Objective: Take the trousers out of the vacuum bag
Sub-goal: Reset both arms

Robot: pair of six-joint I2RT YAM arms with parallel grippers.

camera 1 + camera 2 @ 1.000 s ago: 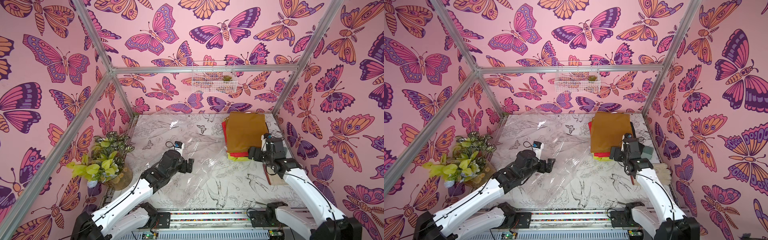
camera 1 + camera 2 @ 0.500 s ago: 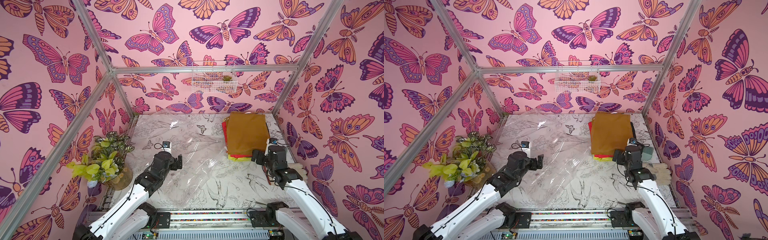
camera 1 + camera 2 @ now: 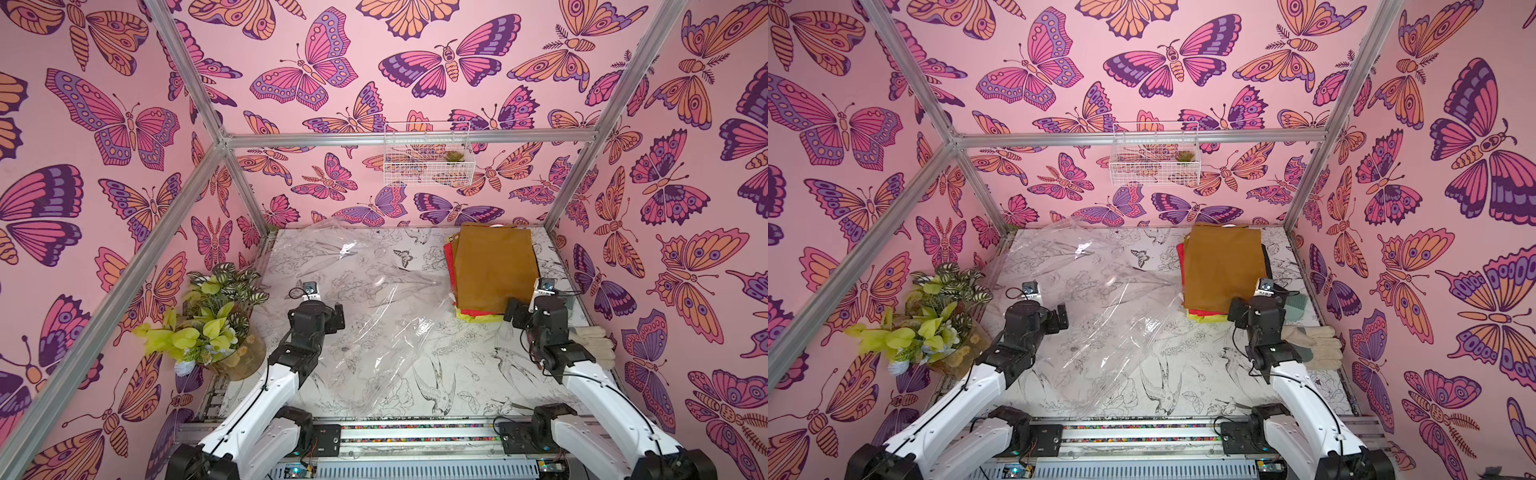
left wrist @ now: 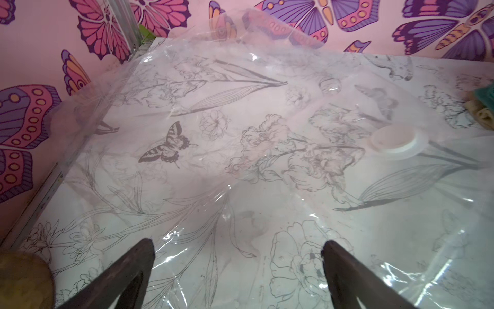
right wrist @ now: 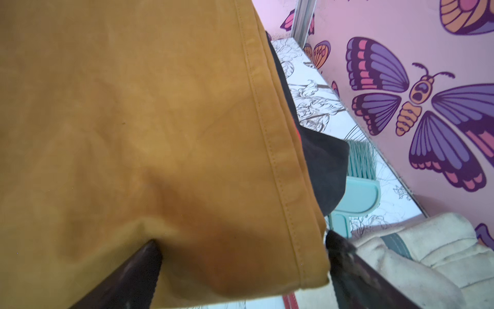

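Observation:
The trousers [image 3: 494,266] [image 3: 1223,266] lie folded in a stack at the back right of the table, outside the bag. A mustard brown pair is on top, with red, yellow and black edges showing below. The vacuum bag [image 3: 374,324] [image 3: 1108,307] lies flat and crinkled over the middle and left, with nothing inside it; its white valve cap [image 4: 394,143] faces up. My left gripper [image 3: 318,311] [image 4: 238,246] hangs open over the bag's left part, holding nothing. My right gripper [image 3: 536,307] [image 5: 242,246] stands open at the stack's near corner, and the mustard cloth's corner lies between its fingers.
A potted plant [image 3: 208,320] stands at the left edge. Pale work gloves [image 3: 594,340] and a teal brush with its dustpan [image 5: 361,187] lie along the right wall beside my right arm. A white wire basket [image 3: 428,158] hangs on the back wall.
My left gripper has drawn back from the bag's middle to the left and turned toward the back wall. My right gripper has shifted a little toward the right wall.

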